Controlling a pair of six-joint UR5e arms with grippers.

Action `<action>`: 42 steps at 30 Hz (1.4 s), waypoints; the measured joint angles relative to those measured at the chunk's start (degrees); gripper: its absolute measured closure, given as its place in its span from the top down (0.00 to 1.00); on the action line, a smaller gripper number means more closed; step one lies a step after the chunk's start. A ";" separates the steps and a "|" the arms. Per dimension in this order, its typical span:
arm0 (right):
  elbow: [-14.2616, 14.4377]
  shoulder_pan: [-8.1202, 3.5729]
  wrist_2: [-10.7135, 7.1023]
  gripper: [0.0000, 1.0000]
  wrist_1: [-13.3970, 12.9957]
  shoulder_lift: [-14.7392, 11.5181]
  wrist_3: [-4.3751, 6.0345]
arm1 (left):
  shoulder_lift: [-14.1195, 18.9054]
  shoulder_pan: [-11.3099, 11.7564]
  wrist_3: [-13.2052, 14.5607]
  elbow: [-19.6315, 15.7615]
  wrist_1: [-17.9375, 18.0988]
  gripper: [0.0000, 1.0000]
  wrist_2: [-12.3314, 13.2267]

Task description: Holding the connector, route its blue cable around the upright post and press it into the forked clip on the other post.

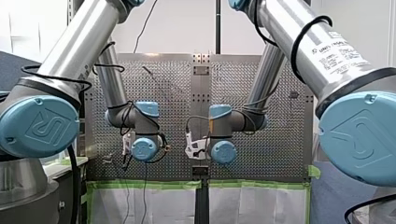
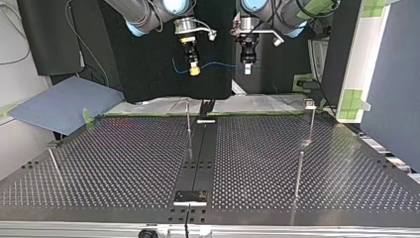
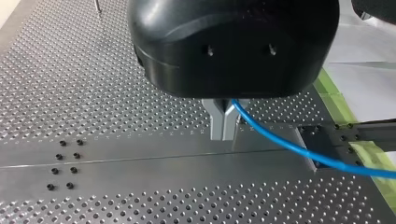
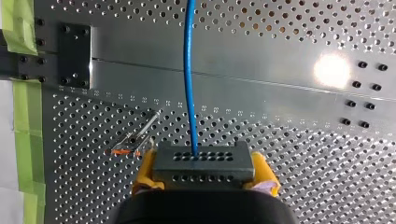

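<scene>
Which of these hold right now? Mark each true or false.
1. My right gripper clamps the grey connector between yellow pads. True.
2. My left gripper is open, clear of the cable. False: its metal fingers are shut on the blue cable.
3. The cable already sits in the forked clip. False: it hangs in the air between the two grippers, touching no post.
4. Both grippers hang above the perforated table. True.
</scene>
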 joint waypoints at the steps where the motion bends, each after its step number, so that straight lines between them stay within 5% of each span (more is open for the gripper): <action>1: -0.11 0.11 0.10 0.00 0.10 0.11 0.10 | 0.05 0.06 -0.05 0.07 -0.06 0.02 -0.05; 7: -2.64 2.63 2.63 0.00 2.62 1.31 2.62 | 2.25 1.60 -2.25 1.26 -1.54 0.02 0.30; 12: -5.71 5.65 5.70 0.00 5.72 -0.88 5.71 | 4.59 2.70 -4.58 1.44 -3.24 0.02 0.99; 15: -7.48 6.42 7.49 0.00 7.50 -2.59 7.48 | 6.19 3.71 -6.10 1.47 -4.75 0.02 0.74; 21: -10.73 5.61 10.73 0.00 10.74 -5.81 10.74 | 9.41 6.67 -7.79 1.49 -7.49 0.02 1.60; 27: -13.81 2.70 13.95 0.00 14.14 -9.21 13.98 | 13.20 10.44 -8.43 1.51 -9.08 0.02 3.65; 37: -14.94 1.34 10.61 0.00 20.24 -14.33 13.33 | 19.17 12.72 -10.00 3.38 -12.25 0.02 3.25; 42: -17.11 1.44 7.90 0.00 23.34 -14.74 11.83 | 21.72 12.89 -11.44 5.42 -14.76 0.02 1.97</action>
